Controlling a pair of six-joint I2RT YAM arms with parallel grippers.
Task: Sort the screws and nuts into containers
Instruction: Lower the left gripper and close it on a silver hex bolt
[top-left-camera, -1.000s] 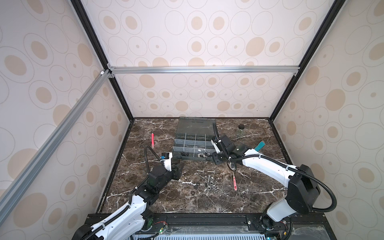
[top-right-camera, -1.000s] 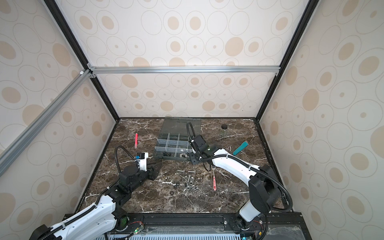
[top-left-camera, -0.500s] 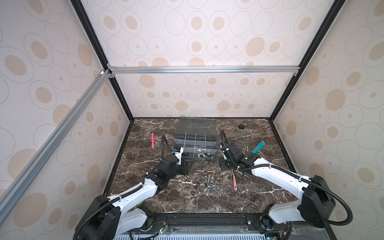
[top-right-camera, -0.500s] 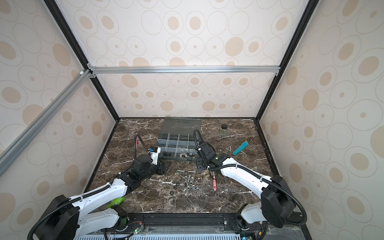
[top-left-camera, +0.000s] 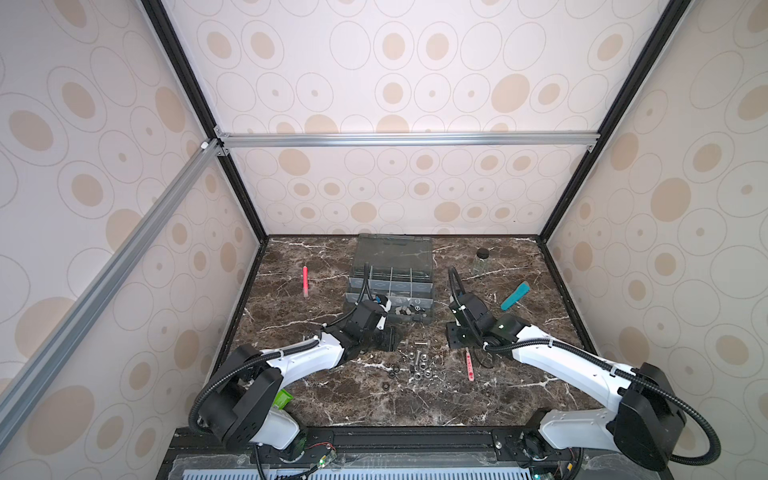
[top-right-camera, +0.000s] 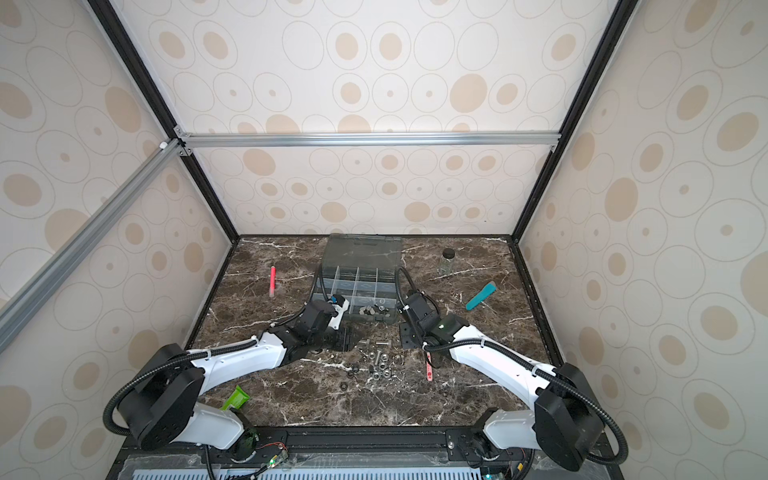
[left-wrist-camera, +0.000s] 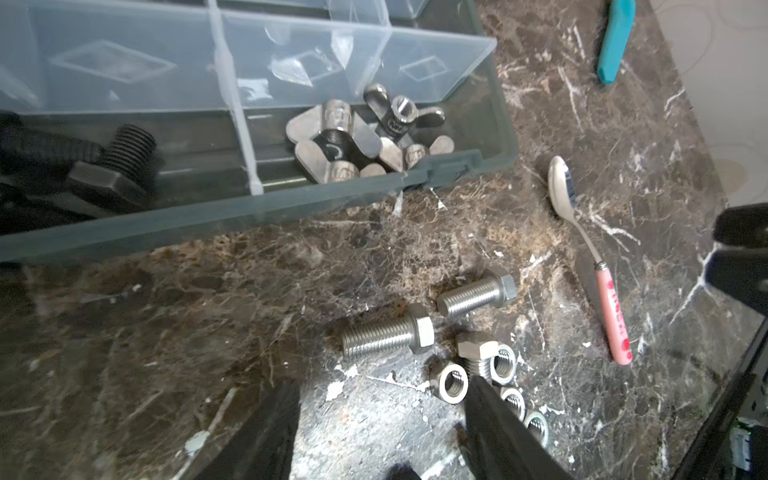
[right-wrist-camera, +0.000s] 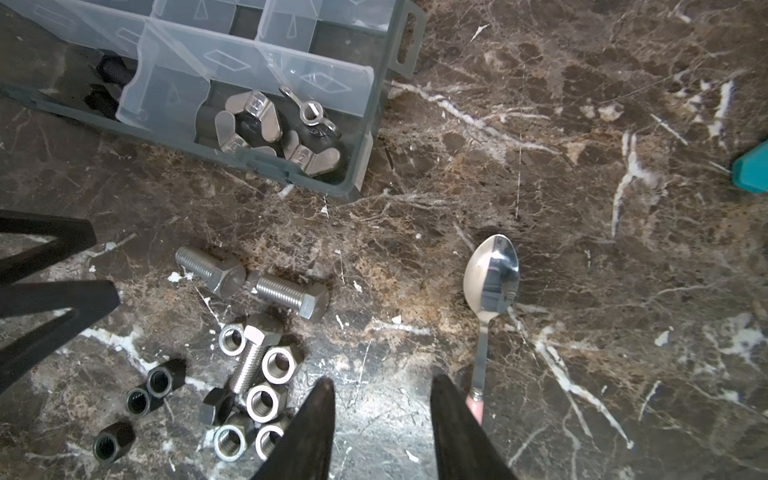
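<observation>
Loose silver screws (left-wrist-camera: 386, 336) (right-wrist-camera: 291, 295) and silver nuts (left-wrist-camera: 453, 380) (right-wrist-camera: 276, 365) lie in a pile (top-left-camera: 417, 365) on the marble, with black nuts (right-wrist-camera: 137, 401) beside them. The grey organizer box (top-left-camera: 430, 286) (top-right-camera: 395, 320) stands behind the pile with its lid up. Its front containers hold black screws (left-wrist-camera: 120, 162) and silver wing nuts (left-wrist-camera: 361, 137) (right-wrist-camera: 257, 124). My left gripper (top-left-camera: 388, 338) (left-wrist-camera: 380, 386) is open and empty, low at the pile's left edge. At the pile's right my right gripper (top-left-camera: 455, 338) (right-wrist-camera: 382, 382) is open over bare marble, empty.
A pink-handled spoon (top-left-camera: 469, 365) (right-wrist-camera: 492, 274) lies right of the pile, next to my right fingers. A teal tool (top-left-camera: 515, 296), a small black-capped jar (top-left-camera: 481, 259) and a red stick (top-left-camera: 305, 280) lie farther off. A green object (top-left-camera: 282, 399) sits by the left arm's base.
My left gripper has moved right to the pile and its jaws have opened wider. My right gripper has drawn back from the box's front row to the marble right of the pile.
</observation>
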